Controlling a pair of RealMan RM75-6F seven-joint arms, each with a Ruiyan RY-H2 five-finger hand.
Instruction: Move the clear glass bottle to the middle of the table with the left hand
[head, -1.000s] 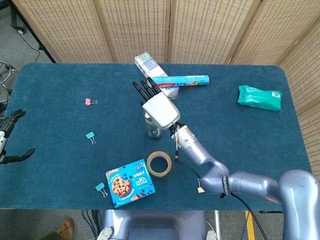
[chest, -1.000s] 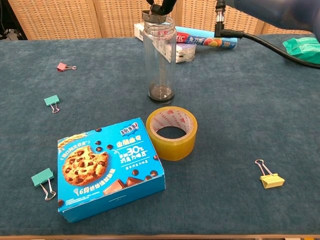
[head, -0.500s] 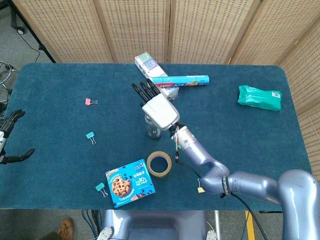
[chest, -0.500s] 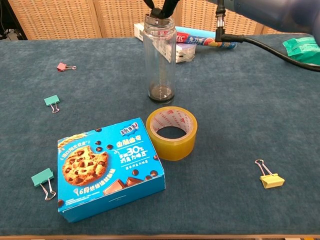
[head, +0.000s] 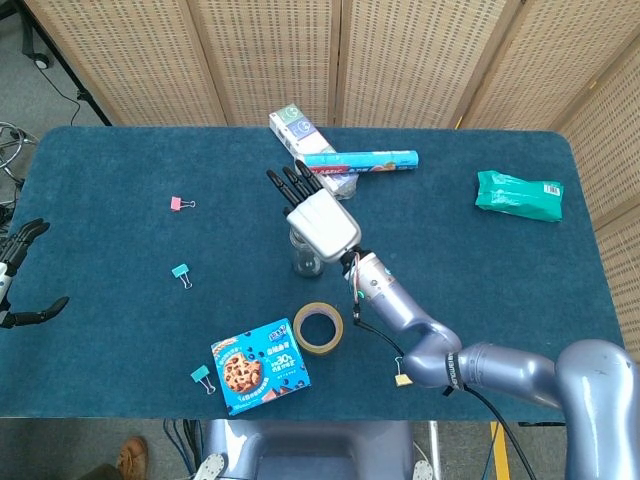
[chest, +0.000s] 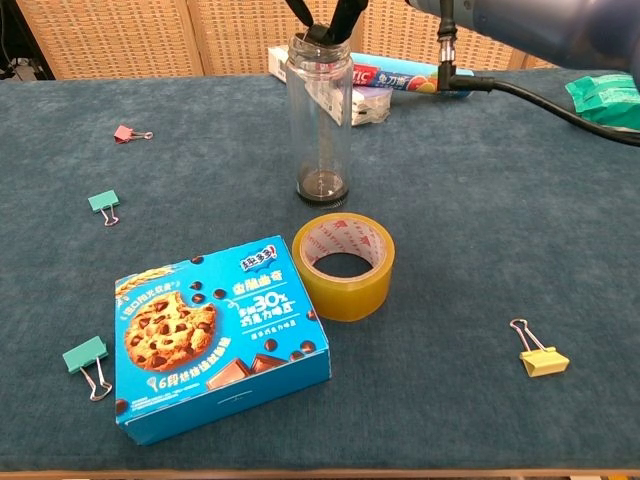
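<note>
At the far left edge, the left robot hand (head: 18, 275) is held spread wide and empty, well apart from the bottle (chest: 319, 120). Near the surface's (head: 100, 330) middle the bottle stands upright under the right robot hand (head: 318, 215), whose grip cannot be told. Placement is judged nearly done, with release needed next.

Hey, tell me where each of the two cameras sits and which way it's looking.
Head view: high above the near table edge, looking steeply down on the table; shows the right hand over the bottle, and the left hand off the left edge.
Chest view: low at the near edge, looking obliquely down across; only dark fingertips and arm.
Shared: bottle, tape, cookie box.
</note>
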